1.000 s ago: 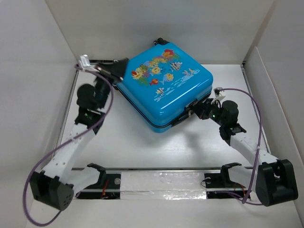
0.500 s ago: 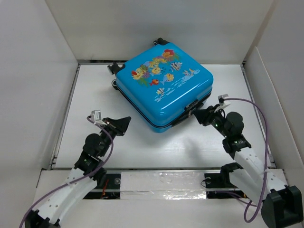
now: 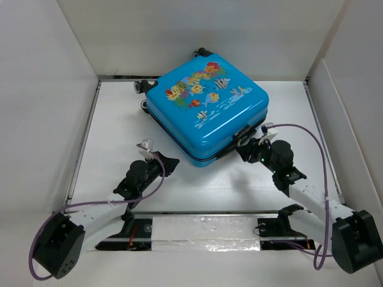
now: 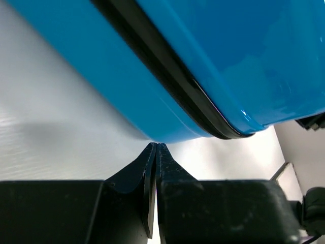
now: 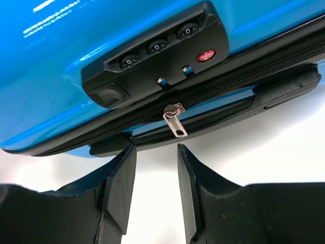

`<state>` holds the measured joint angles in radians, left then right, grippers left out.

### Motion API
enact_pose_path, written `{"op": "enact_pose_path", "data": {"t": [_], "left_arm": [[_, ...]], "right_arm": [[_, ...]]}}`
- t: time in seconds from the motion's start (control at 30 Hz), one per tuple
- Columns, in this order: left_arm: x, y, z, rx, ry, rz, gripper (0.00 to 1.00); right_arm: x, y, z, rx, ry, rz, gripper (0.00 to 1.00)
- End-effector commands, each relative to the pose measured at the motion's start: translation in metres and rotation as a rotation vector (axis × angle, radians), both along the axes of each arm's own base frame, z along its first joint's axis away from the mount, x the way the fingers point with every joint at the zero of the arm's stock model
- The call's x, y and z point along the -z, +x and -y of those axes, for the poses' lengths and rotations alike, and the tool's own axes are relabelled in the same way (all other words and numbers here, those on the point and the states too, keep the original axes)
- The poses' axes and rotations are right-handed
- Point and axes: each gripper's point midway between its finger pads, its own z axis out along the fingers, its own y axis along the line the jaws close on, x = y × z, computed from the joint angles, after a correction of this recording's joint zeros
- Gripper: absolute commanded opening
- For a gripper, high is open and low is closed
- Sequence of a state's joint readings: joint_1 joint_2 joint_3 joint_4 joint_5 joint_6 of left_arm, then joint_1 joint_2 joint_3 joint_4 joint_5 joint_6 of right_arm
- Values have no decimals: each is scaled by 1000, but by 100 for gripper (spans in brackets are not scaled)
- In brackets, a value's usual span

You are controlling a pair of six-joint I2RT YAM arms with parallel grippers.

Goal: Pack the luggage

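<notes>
Blue luggage (image 3: 206,107) faces parted, empty right jaws; left jaws pressed together.

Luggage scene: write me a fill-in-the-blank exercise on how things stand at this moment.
The luggage lies flat with its shell ____.
The left gripper is ____, holding nothing.
The right gripper is ____, pointing at the zipper pull.
Missing words: closed; shut; open.

The desk (image 3: 209,191) is seen from above and behind; the luggage (image 4: 254,51) is framed close-up, low, by both wrist cameras.
</notes>
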<state>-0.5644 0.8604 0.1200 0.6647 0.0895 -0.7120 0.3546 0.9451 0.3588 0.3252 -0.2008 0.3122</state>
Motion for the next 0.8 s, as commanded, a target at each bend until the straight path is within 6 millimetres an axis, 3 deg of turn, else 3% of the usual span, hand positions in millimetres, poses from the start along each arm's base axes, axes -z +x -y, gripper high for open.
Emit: {"op": "enact_pose_path", "data": {"t": [0.0, 0.07, 0.17, 0.67, 0.77], "left_arm": [[-34, 3, 21, 59, -28, 140, 0], [-36, -6, 42, 111, 9, 163, 0], [-39, -3, 50, 80, 44, 182, 0], [-36, 10, 63, 86, 63, 173, 0], [-36, 12, 65, 83, 64, 174, 0]], "right_arm": [[-17, 16, 2, 41, -3, 91, 44], [-17, 21, 2, 46, -8, 92, 44], [-16, 26, -2, 29, -24, 95, 44], [-23, 43, -14, -3, -32, 151, 43], [-21, 47, -12, 14, -40, 149, 39]]}}
